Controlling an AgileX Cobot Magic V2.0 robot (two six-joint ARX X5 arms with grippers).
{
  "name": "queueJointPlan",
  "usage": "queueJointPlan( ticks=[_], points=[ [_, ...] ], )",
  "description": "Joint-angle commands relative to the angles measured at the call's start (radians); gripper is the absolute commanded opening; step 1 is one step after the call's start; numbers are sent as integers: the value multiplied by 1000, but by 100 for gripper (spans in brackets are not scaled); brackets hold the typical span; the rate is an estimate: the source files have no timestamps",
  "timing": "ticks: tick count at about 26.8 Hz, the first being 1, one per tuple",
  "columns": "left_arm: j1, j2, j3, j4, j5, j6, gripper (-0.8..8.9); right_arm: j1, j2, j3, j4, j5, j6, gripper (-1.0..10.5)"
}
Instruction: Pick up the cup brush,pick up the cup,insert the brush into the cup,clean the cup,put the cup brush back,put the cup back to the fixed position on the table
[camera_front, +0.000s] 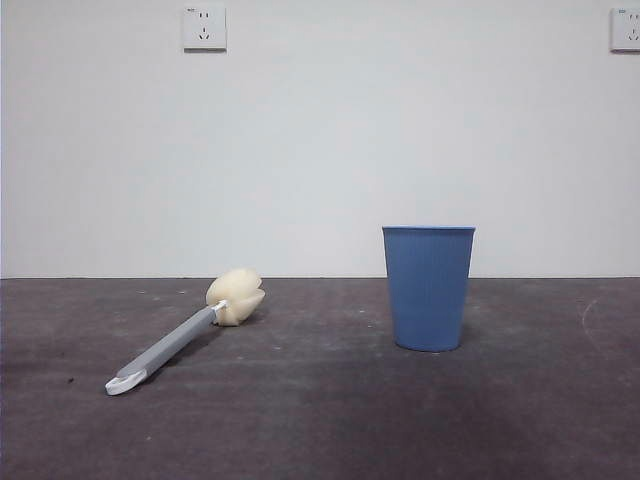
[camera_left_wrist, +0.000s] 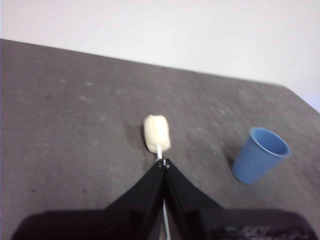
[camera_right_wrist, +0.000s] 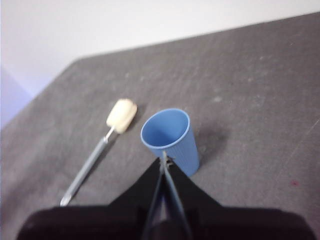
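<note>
The cup brush (camera_front: 180, 338) lies flat on the table (camera_front: 320, 420) at the left, its cream sponge head (camera_front: 237, 296) towards the wall and its white hooked tip (camera_front: 122, 383) nearer the front. The blue ribbed cup (camera_front: 428, 287) stands upright to its right, empty. Neither arm shows in the front view. My left gripper (camera_left_wrist: 162, 163) is shut and empty, high above the brush (camera_left_wrist: 157, 133), with the cup (camera_left_wrist: 261, 155) off to one side. My right gripper (camera_right_wrist: 164, 159) is shut and empty, high above the cup (camera_right_wrist: 170, 137), with the brush (camera_right_wrist: 100, 150) beside it.
A pale wall runs along the table's far edge, with a socket (camera_front: 204, 27) at the upper left and another (camera_front: 625, 28) at the upper right. The table's corner and side edge show in the right wrist view (camera_right_wrist: 30, 107).
</note>
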Motion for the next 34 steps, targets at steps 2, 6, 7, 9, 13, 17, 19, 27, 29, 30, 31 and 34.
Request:
queueJointPlan(
  ticks=[2, 6, 7, 9, 13, 17, 19, 27, 29, 30, 31, 34],
  points=[
    [2, 96, 117, -117, 55, 94, -6, 3, 97, 164, -182, -3, -159, -11],
    [2, 195, 238, -277, 94, 169, -6, 14, 188, 313, -385, -3, -205, -10],
    [1, 215, 262, -312, 101, 188, -6, 16, 205, 338, -428, -3, -213, -10],
    [1, 259, 315, -393, 102, 232, -7, 23, 234, 378, -517, -3, -242, -10],
    [1, 321, 385, -511, 101, 306, -7, 39, 256, 393, -589, -3, -261, -10],
    [1, 346, 402, -537, 100, 338, -7, 47, 258, 393, -592, -3, -262, 2],
    [1, 347, 402, -539, 100, 338, -5, 48, 258, 393, -591, -3, -261, 3],
    [-1, 349, 402, -531, 104, 330, 565, 48, 258, 393, -592, -3, -217, 566],
    [-1, 349, 402, -506, 114, 330, 565, 48, 259, 393, -592, -3, -215, 566],
    [-1, 350, 402, -493, 140, 329, 565, 48, 261, 393, -592, -3, -205, 566],
    [-1, 358, 402, -482, 162, 327, 565, 48, 261, 393, -591, -3, -193, 565],
    [-22, 402, 402, -464, 167, 309, 565, 48, 275, 393, -581, -2, -190, 565]
  ],
)
